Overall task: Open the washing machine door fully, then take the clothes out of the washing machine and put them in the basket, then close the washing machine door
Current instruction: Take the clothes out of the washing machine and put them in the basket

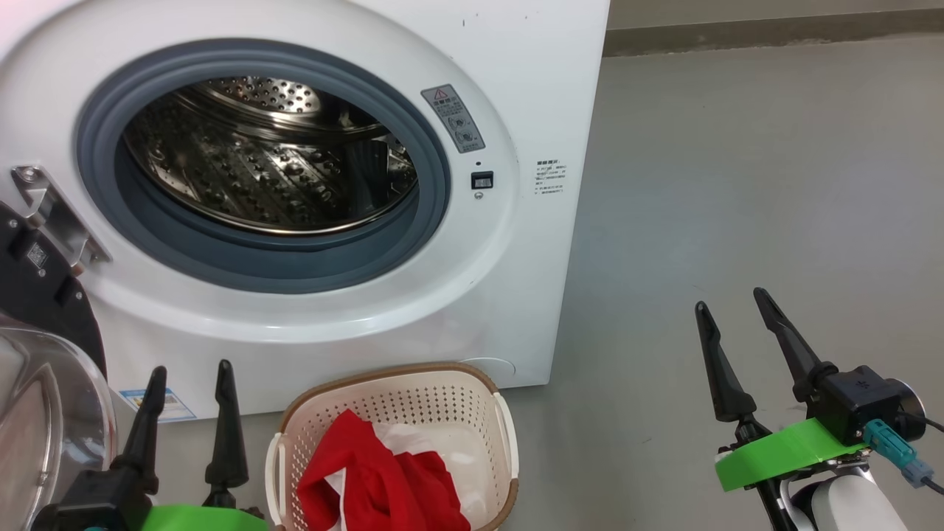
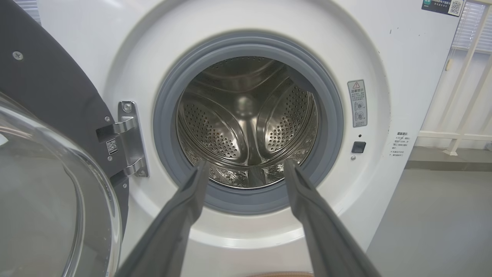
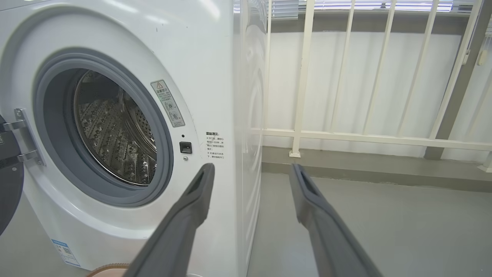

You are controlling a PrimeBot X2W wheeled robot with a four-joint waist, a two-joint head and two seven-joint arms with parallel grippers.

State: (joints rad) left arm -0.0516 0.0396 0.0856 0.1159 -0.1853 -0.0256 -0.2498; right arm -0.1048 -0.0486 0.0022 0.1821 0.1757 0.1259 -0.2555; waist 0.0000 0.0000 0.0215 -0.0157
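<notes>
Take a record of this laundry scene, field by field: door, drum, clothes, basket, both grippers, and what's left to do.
door: open, swung to the left of the machine
drum: no clothes visible inside
clothes: red, lying in the basket
basket: on the floor in front of the machine
left gripper: open, empty, left of the basket
right gripper: open, empty, over bare floor to the right
remaining: close the door
</notes>
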